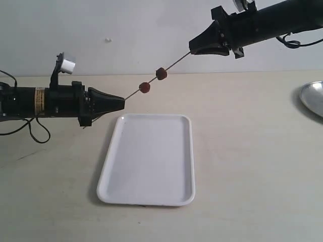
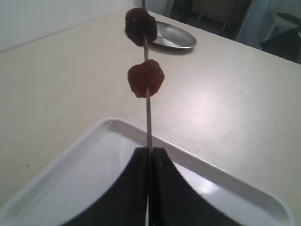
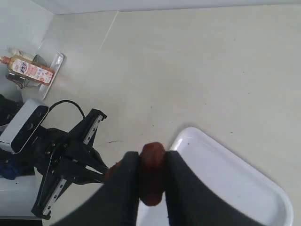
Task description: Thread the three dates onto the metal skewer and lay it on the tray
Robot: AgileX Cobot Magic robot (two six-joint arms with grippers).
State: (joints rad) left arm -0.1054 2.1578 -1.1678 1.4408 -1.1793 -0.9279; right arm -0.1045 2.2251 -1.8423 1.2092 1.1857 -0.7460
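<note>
Jaws: left gripper [image 1: 121,102] clamped on metal skewer [image 1: 176,63] end, right gripper [image 1: 193,50] pinching third date [image 3: 152,172] | two dates [image 1: 145,87] threaded, skewer aloft beyond tray [image 1: 151,161] | step: threading final date | next: slide it on straight, then lower onto tray

- The left arm [image 1: 55,101] is a black round tube with a gold band [image 1: 39,101] that has small marks on it.
- A small white cap [image 1: 67,64] sits on a black bracket on the left arm.
- Thin black cables [image 1: 49,133] loop below it.
- The left gripper [image 1: 122,102] is black and comes to a point. Its fingers [image 2: 131,188] are smooth and curved.
- The right arm [image 1: 272,22] is black and thick, with a black cable [image 1: 298,45].
- The right gripper [image 1: 192,49] is black and pointed too.
</note>
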